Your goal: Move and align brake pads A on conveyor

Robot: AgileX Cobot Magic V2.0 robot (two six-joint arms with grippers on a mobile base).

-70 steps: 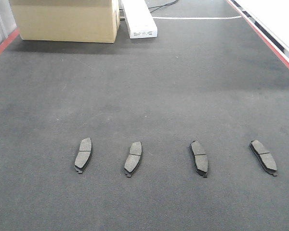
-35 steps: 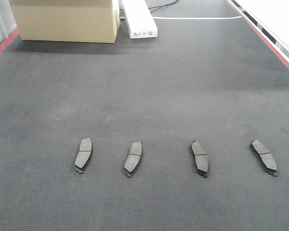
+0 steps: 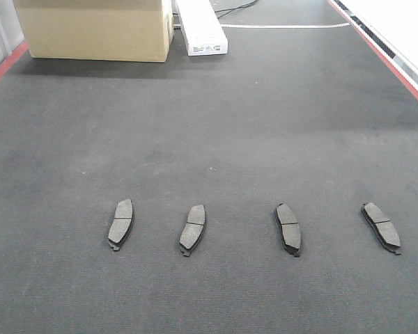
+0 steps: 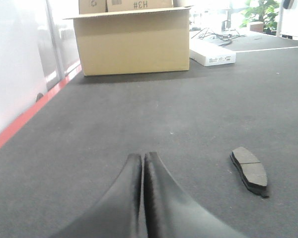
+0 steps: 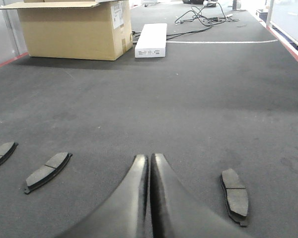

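Four flat dark grey curved brake pads [image 3: 120, 223] [image 3: 192, 229] [image 3: 288, 229] [image 3: 381, 227] lie unevenly angled on the dark grey carpet-like conveyor [image 3: 216, 125]; both the left gripper [image 4: 143, 161] and the right gripper [image 5: 149, 162], fingers pressed together and empty, would likely skid a thin pad off-line if lowered without opening.

On my wrist feeds I see only the left gripper [image 4: 143, 157] and right gripper [image 5: 150, 158], each showing two smooth, glossy black curved fingers tapering to narrow tips, without visible cables, screws or markings.
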